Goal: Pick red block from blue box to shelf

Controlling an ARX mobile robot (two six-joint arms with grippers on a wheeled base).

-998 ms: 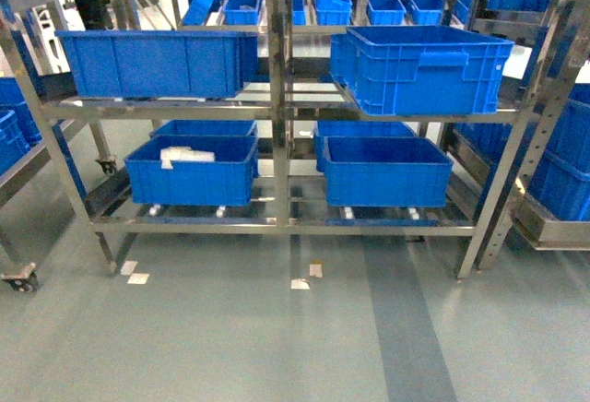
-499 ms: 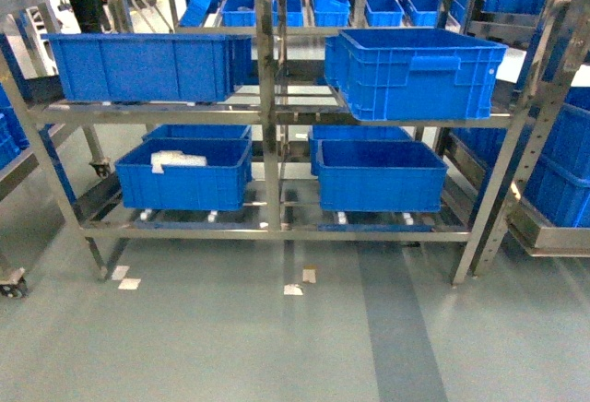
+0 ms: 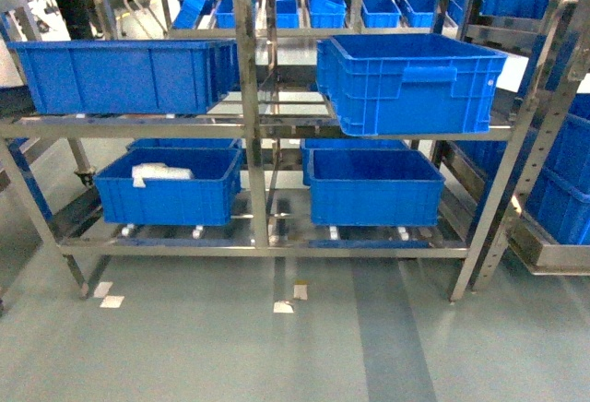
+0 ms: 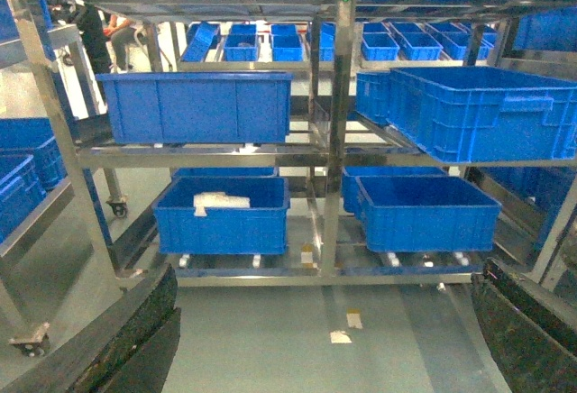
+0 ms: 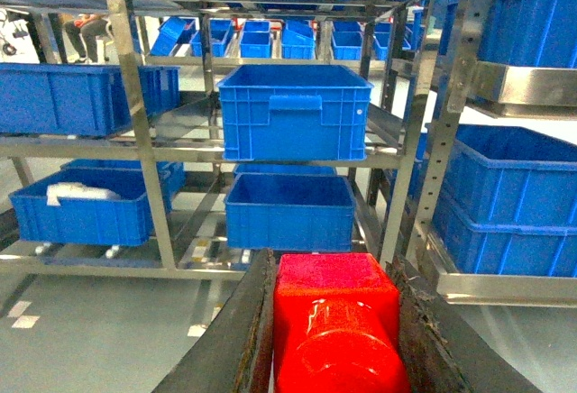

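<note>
The red block (image 5: 335, 321), glossy with one round stud, fills the bottom of the right wrist view. My right gripper (image 5: 332, 271) is shut on it, a dark finger pressed against each side. The shelf (image 3: 251, 125), a steel rack with several tiers, stands straight ahead across a strip of grey floor; its posts show as the shelf (image 5: 135, 95) and the shelf (image 4: 329, 141) too. My left gripper (image 4: 326, 271) is open, its black fingers (image 4: 135, 339) far apart with only floor between them. Neither gripper shows in the head view. The blue box is out of view.
Bright blue ribbed crates sit on the rack: two on the middle tier (image 3: 120, 75) (image 3: 410, 79) and two below (image 3: 171, 190) (image 3: 373, 185), one holding white material (image 3: 157, 173). A second rack of crates (image 3: 553, 199) stands to the right. Paper scraps (image 3: 286, 306) lie on the floor.
In the head view the whole rack has slid left and a little lower and looks slightly larger, so my viewpoint has shifted right and closer.
</note>
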